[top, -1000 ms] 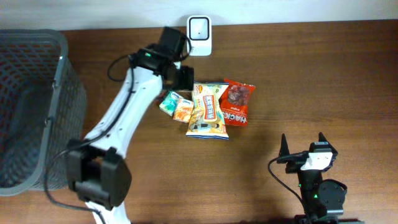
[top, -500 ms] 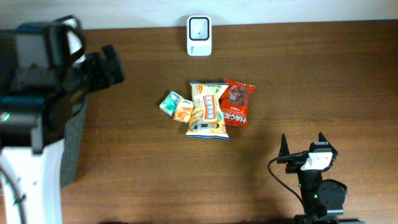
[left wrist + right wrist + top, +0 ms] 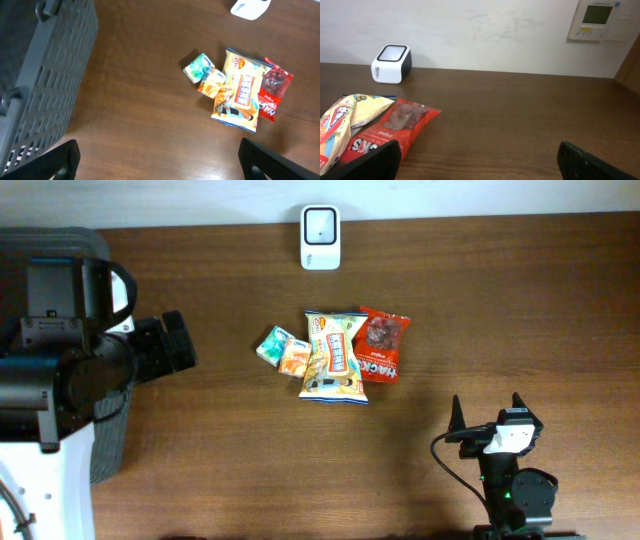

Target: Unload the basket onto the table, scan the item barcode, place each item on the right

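Table (image 3: 500, 300): brown wood. Everything lies on it.
Basket (image 3: 55, 75): dark grey with a grid of holes. It sits beside the left fingers, on their left side.
Left gripper (image 3: 172, 345): black fingers spread wide apart with nothing between them. It hangs high over the table's left end, well apart from the snacks.
Right gripper (image 3: 487, 412): black fingers spread wide apart and holding nothing. It is low by the near edge of the table.
Yellow bag (image 3: 335, 356): the biggest snack, lying flat. It has a cartoon face, red and blue print and a "20" in one top corner. It lies ahead of both pairs of fingers and touches neither.
Red bag (image 3: 380, 345): shiny, with a dark picture and big white letters ending in "KS". It touches the yellow bag and is the snack nearest the right fingers.
Scanner (image 3: 320, 224): a small white box with a dark window, by the wall. It is far ahead of the right fingers, past the snacks. Its writing is too small to read.
Orange pack (image 3: 294, 358): small, touching the yellow bag on the side toward the left fingers.
Green pack (image 3: 272, 343): small, touching the orange pack. It is the snack nearest the left fingers.
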Controlling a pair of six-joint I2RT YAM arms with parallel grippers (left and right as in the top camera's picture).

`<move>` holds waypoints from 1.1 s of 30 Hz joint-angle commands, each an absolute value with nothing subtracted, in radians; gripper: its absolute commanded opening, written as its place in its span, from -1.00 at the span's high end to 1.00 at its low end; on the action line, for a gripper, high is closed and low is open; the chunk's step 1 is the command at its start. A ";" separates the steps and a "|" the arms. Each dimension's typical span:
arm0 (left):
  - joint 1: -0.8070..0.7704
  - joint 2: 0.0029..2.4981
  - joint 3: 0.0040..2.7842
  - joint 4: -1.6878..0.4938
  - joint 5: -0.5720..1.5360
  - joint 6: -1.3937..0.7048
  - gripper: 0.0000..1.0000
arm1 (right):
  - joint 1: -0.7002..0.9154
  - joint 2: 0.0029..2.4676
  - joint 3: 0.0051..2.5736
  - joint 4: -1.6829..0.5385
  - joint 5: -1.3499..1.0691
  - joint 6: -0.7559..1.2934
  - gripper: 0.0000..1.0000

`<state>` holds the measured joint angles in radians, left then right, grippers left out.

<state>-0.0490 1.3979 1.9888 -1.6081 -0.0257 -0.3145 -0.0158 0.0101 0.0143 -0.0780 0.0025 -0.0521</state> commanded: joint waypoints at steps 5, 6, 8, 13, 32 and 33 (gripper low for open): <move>-0.045 1.399 1.994 -1.609 -0.014 -0.314 -0.99 | -0.007 0.004 0.006 -0.079 0.011 -0.044 -0.97; -0.044 1.399 1.994 -1.612 -0.015 -0.314 -0.98 | -0.007 0.003 0.006 -0.079 0.015 -0.051 -0.97; -0.044 1.399 1.994 -1.614 -0.015 -0.314 -0.98 | -0.007 0.004 0.006 -0.079 0.012 -0.051 -0.97; -0.044 1.399 1.994 -1.614 -0.015 -0.314 -0.98 | -0.006 0.003 0.006 -0.041 -0.037 -0.016 -0.97; -0.044 1.399 1.994 -1.614 -0.015 -0.314 -0.98 | -0.007 0.126 0.327 0.491 -0.557 0.453 -0.96; -0.044 1.399 1.994 -1.614 -0.015 -0.314 -0.98 | -0.007 0.188 0.430 0.319 -0.574 0.346 -0.97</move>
<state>-0.0490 1.3987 1.9888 -1.6127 -0.0227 -0.3145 -0.0143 0.0746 0.2089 0.5362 -0.5663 0.5877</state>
